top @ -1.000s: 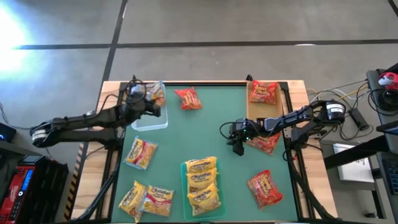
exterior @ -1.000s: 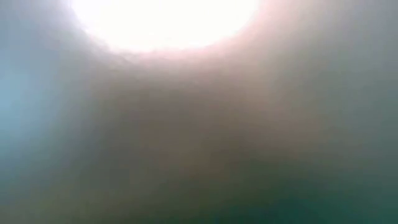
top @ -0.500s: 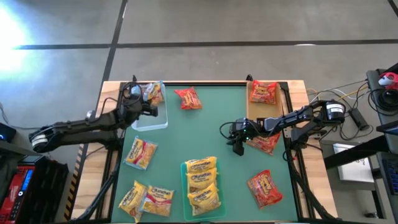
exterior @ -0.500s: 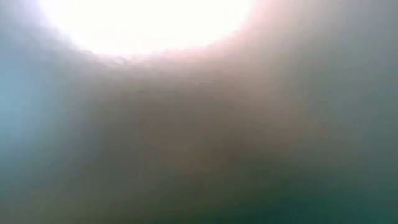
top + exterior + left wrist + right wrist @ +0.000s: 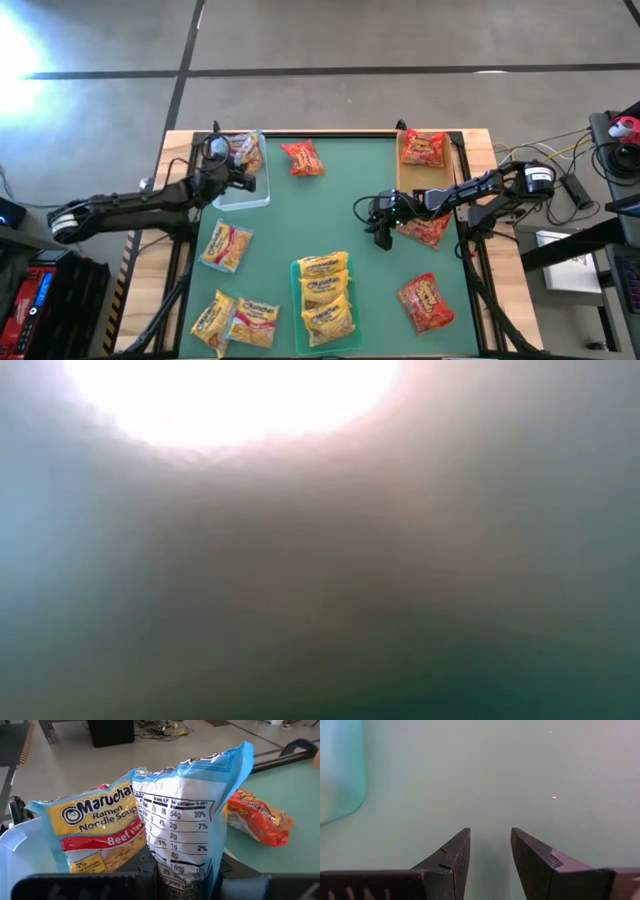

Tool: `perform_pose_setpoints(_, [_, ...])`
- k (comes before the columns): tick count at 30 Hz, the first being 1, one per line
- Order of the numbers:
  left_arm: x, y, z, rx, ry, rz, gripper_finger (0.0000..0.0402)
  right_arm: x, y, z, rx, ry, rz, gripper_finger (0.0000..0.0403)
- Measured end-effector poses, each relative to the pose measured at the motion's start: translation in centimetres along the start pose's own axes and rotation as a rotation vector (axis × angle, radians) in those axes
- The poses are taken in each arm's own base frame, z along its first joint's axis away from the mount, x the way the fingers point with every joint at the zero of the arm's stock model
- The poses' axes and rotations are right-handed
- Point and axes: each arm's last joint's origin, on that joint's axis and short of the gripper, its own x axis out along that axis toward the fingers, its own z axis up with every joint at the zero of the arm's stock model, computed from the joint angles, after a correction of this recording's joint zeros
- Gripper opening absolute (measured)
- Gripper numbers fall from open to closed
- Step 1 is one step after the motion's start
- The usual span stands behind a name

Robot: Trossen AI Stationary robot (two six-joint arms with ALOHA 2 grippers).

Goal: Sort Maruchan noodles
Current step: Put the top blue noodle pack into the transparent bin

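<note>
**Packet held upright over the clear tray at the far left**

The left tool [image 5: 243, 176] grips a blue-backed noodle packet [image 5: 192, 815] by its lower edge, holding it upright with the nutrition panel facing the wrist camera. It stands just beside a beef packet [image 5: 97, 832] with a yellow, white and red front, which is already in the clear tray [image 5: 243, 195] at the far left corner of the table [image 5: 340, 200]. Farther right along the far edge lies a red packet [image 5: 302, 158], flat on the green mat.

On the far right, a tan tray [image 5: 408, 172] holds another red packet [image 5: 424, 148]; a further red one [image 5: 428, 230] lies partly under the right arm near the table's right edge, and one more [image 5: 422, 302] sits at the near right.

In the near middle, a green tray [image 5: 297, 300] carries a stack of yellow packets [image 5: 326, 293]. To its left lie a lone yellow packet [image 5: 226, 245] and, at the near left corner, two packets touching each other [image 5: 236, 320].

The right tool [image 5: 383, 236] hangs low over bare mat right of centre, its fingers [image 5: 454, 857] parted with nothing between them.

The low view shows only a blur.
</note>
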Motion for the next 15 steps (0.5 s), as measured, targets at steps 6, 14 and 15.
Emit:
perform_pose_setpoints(6, [0.4,-0.3,-0.3,0.094,0.021,-0.022,0.0063,0.0,0.0,0.0,0.000,0.000,0.000,0.0132])
perform_pose_setpoints(14, [1.2,0.3,-0.5,0.150,0.047,0.060,0.0075,0.0,0.0,0.0,0.000,0.000,0.000,0.0132])
perform_pose_setpoints(15, [1.3,0.5,-0.5,0.143,0.046,0.077,0.0079,0.0,0.0,0.0,0.000,0.000,0.000,0.0132])
